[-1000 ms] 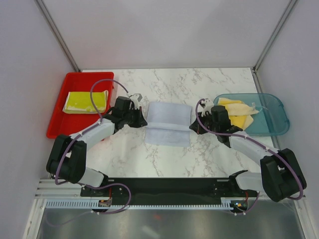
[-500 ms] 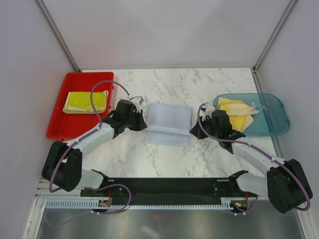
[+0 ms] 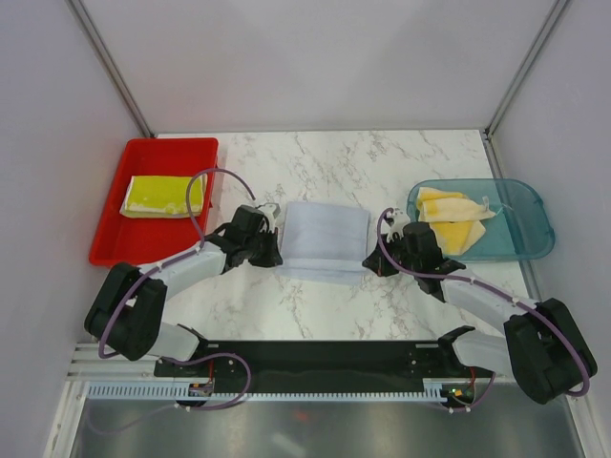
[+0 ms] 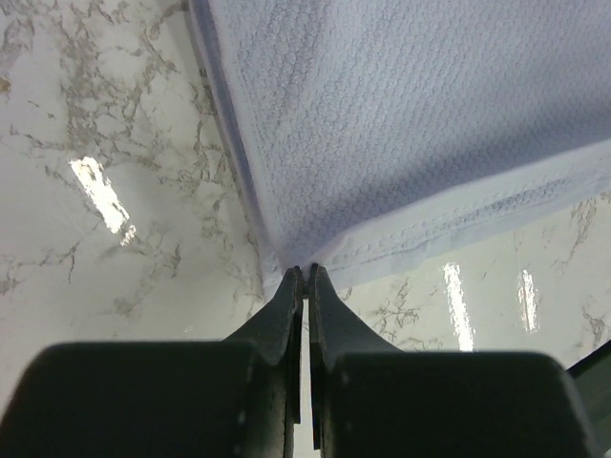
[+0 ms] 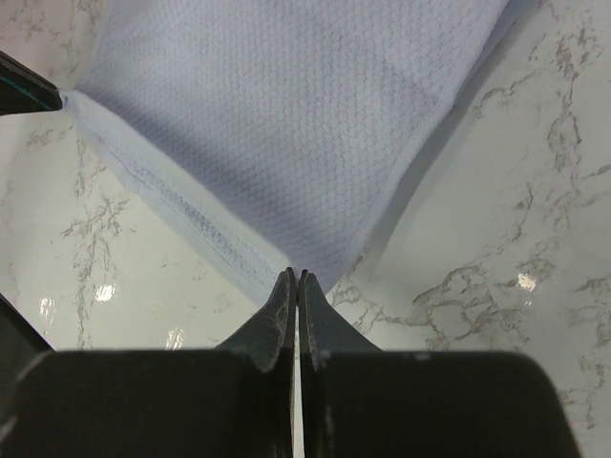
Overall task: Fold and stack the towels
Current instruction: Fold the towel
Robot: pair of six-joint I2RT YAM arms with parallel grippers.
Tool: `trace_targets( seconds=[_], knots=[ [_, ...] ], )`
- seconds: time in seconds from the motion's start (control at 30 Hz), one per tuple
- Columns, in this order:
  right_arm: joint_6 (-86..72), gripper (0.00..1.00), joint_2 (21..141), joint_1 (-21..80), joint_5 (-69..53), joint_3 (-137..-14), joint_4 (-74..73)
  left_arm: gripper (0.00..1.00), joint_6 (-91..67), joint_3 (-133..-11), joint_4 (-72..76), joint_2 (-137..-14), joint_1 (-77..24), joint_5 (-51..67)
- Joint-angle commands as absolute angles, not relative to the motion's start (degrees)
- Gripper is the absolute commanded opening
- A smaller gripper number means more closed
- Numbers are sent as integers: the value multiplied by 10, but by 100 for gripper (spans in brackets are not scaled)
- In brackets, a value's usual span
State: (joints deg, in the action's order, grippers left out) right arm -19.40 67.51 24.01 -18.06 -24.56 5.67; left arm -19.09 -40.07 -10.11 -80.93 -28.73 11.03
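- left gripper [image 3: 275,250] and right gripper [image 3: 370,260], jaws clamped on the white-grey towel [image 3: 326,234] corners, have drawn them toward 6 o'clock.
- fold looks nearly complete; release next.

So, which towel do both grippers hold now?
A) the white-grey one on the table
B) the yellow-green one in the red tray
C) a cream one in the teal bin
A: the left gripper and the right gripper are each shut on a corner of the white-grey towel.
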Motion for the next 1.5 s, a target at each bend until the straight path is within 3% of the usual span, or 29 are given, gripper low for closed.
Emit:
trace_targets(
  seconds=[0.0,0.07,0.1,0.47,0.73,0.83,0.93,0.97,1.1,1.23,1.33,1.47],
  knots=[
    [-210,0,671,243,-188,-236,95,2,-206,-397,-80,-805,-289,97],
    [-210,0,660,244,-185,-234,99,2,-206,-402,-80,-795,-289,97],
    [-209,0,658,244,-185,-234,100,2,-217,-408,-72,-790,-289,35],
    [-259,0,628,258,-192,-175,149,2,-219,-377,-48,-729,-290,2],
    [-305,2,637,279,-194,-148,177,2,-231,-374,-53,-780,-290,-3],
    [-322,10,644,291,-188,-135,198,18,-241,-369,-52,-794,-290,-4],
    [-342,17,656,307,-187,-125,223,25,-244,-369,-54,-789,-290,-13],
    [-348,21,659,312,-194,-125,228,37,-248,-369,-61,-785,-290,-31],
    [-367,38,651,317,-206,-130,222,66,-262,-393,-110,-754,-289,-105],
    [-373,45,594,317,-201,-164,151,73,-255,-438,-155,-749,-290,-120],
    [-385,50,557,317,-147,-193,77,71,-246,-466,-179,-784,-290,-81],
    [-398,49,564,317,-92,-215,34,68,-256,-461,-173,-819,-290,-27]
  ],
)
